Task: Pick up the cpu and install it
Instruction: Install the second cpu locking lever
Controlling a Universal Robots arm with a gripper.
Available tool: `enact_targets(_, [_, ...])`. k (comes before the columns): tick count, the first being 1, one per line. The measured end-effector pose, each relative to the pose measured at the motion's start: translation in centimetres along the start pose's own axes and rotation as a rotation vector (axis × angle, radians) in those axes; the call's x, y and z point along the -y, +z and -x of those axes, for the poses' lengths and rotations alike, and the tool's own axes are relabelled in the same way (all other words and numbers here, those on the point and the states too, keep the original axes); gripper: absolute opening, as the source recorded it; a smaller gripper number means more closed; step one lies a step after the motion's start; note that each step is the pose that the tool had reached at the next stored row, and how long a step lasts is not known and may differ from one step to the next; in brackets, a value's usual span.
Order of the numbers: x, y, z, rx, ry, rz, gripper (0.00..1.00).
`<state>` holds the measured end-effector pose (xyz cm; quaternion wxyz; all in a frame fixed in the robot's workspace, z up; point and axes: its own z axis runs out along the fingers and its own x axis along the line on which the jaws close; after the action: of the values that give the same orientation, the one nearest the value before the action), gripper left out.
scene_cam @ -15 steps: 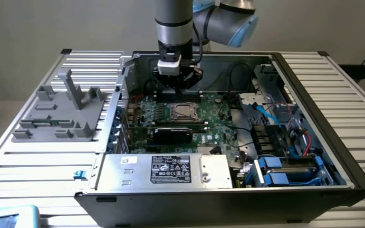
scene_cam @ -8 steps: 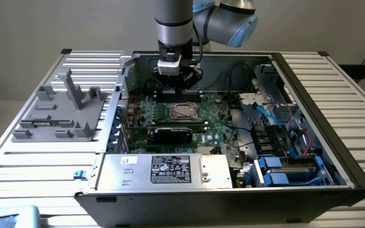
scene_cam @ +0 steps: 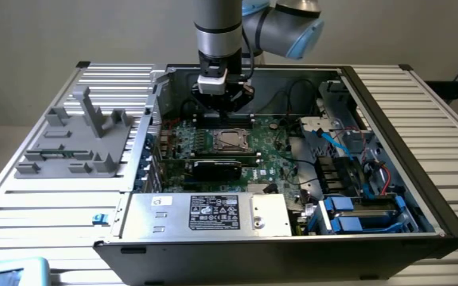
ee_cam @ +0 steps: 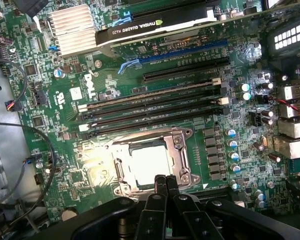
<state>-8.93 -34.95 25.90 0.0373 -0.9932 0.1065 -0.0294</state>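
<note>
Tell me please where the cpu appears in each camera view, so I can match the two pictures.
Exterior view: the cpu sits in the socket at the motherboard's middle, just below the hand.
Wrist view: the cpu lies pale and square, beside the fingertips.
Shared landmark: the graphics card.

A green circuit board (ee_cam: 155, 107) with a slightly glossy lacquered surface, dotted with small shiny metal capacitor tops. At its socket, a bright bare-metal frame (ee_cam: 177, 150) surrounds the cpu (ee_cam: 149, 164), whose flat silver-beige metal top glares under light. A finned heatsink (ee_cam: 72, 27) of pale brushed metal sits near a graphics card (ee_cam: 160, 27) with a smooth black plastic shroud. Long slots (ee_cam: 150, 107) are matt black plastic. The gripper (ee_cam: 165, 184) fingers are matt black, smooth. The computer case (scene_cam: 408, 143) is dark painted sheet metal; its power supply (scene_cam: 205, 213) is dull grey metal with a paper-like label. The table (scene_cam: 46, 202) is ribbed, satin aluminium. Grey matt plastic fixtures (scene_cam: 78, 140) stand on it
</note>
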Motion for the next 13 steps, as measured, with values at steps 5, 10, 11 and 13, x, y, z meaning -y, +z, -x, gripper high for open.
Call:
enact_targets(5, [-0.13, -0.04, 0.63, 0.0024, -0.010, -0.0002, 0.11])
enact_targets(10, [-0.16, -0.05, 0.75, 0.0080, -0.079, -0.0016, 0.11])
enact_targets(11, [-0.20, -0.06, 0.77, 0.0082, -0.079, -0.0014, 0.11])
enact_targets(13, [-0.40, -0.07, 0.77, 0.0084, -0.078, -0.0012, 0.11])
